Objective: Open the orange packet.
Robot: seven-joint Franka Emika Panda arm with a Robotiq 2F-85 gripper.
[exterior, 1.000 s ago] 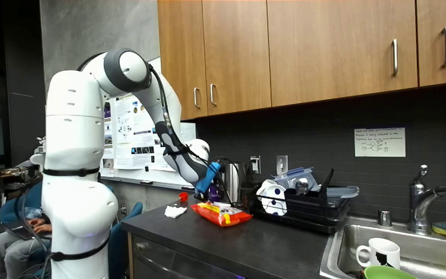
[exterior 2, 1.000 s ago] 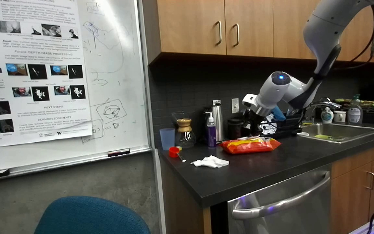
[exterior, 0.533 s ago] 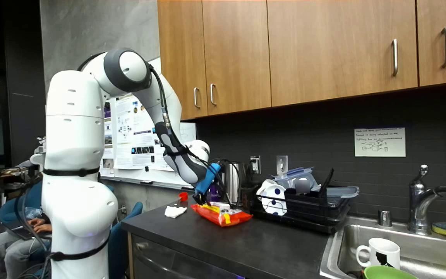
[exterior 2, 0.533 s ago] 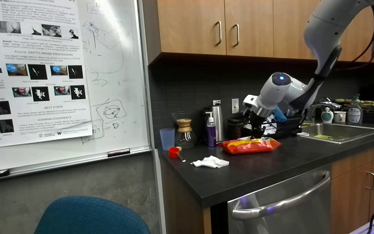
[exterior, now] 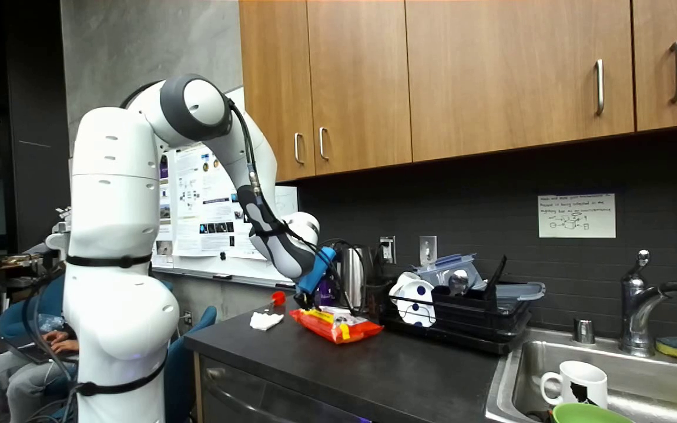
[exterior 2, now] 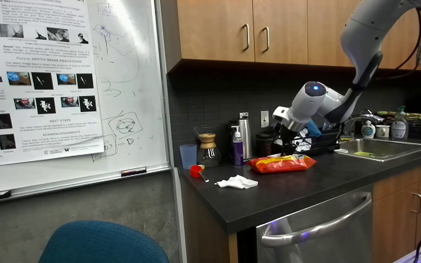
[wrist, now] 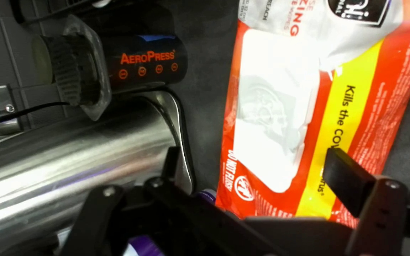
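White crumpled tissue or cloth (exterior 2: 236, 182) nearest, at left on the counter (exterior 2: 316, 182), probably parked there out of the way. Farther in and to the right, the orange packet (exterior 2: 283, 164), lying flat, label up, presumably to offer its white lid (wrist: 272, 113) from above; apparently not yet opened, though hard to judge through the glare. Over the packet's far side, the gripper (wrist: 253, 156), pointing down, spread wide with nothing grasped. Of its black fingers (wrist: 349, 181), one above the yellow stripe (wrist: 333, 131), the other past the packet's far edge: likely placed so as to straddle the lid before pinching or prying. Touching or just clear, impossible to tell. Farther left, the purple pump bottle (exterior 2: 238, 149), upright; beyond, close to the tiled wall (exterior 2: 210, 106), the steel flask (wrist: 80, 153) and AeroPress container (wrist: 141, 62), perhaps set back there to stay out of the work.
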